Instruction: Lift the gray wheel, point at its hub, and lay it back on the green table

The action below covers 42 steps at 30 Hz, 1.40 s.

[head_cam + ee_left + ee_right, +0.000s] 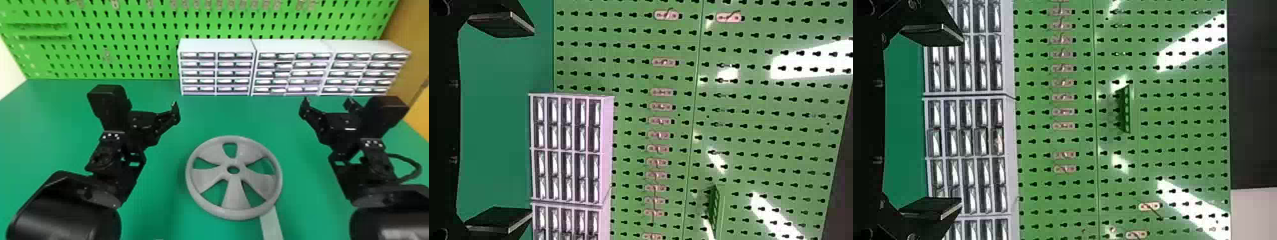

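Note:
The gray wheel [234, 191] lies flat on the green table [159, 194], between the two arms and nearer the front; its hub [234, 165] faces up. My left gripper [175, 110] is above the table, to the wheel's back left and apart from it. In the left wrist view the left gripper [531, 122] stands open, nothing between its fingers. Off to the wheel's back right is my right gripper [328, 102]. The right wrist view shows the right gripper [960, 122] open and holding nothing.
White drawer cabinets [217, 46] line the back of the table from the middle to the right. Behind them rises a green pegboard [127, 48]. A pale strip [271, 225] runs from under the wheel's front right edge toward the front.

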Tool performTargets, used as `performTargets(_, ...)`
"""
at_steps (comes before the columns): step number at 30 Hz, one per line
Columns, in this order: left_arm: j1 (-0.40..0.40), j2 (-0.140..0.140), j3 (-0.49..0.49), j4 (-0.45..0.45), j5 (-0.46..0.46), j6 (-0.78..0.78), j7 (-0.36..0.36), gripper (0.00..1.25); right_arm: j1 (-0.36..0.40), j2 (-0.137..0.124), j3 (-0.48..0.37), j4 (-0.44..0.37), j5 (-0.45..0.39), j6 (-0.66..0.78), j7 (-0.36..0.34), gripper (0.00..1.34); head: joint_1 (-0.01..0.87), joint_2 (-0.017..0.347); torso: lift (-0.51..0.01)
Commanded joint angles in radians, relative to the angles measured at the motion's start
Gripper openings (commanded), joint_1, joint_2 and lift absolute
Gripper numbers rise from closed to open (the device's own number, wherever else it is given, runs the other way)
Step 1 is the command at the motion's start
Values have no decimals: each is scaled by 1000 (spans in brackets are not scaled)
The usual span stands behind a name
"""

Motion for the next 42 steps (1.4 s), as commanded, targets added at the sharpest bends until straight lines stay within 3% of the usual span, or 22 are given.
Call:
performTargets(1, -2, -1, 4, 2, 7, 15, -3, 1250, 2, 0, 1, 0, 3, 0, 0, 1177, 692, 48, -93)
performTargets(24, -32, -17, 4, 18, -1, 15, -14, 1250, -15, 1, 4, 0, 5, 11, 0, 1177, 692, 48, -93)
performTargets(32, -92, -21, 8, 28, -10, -9, -23, 1250, -67, 1, 10, 0, 6, 11, 0, 1177, 692, 48, -93)
performTargets(42, -221, -43, 30, 58, -45, -85, -60, 1250, -198, -8, 18, 2, 23, 5, 1, 1157, 692, 48, -93)
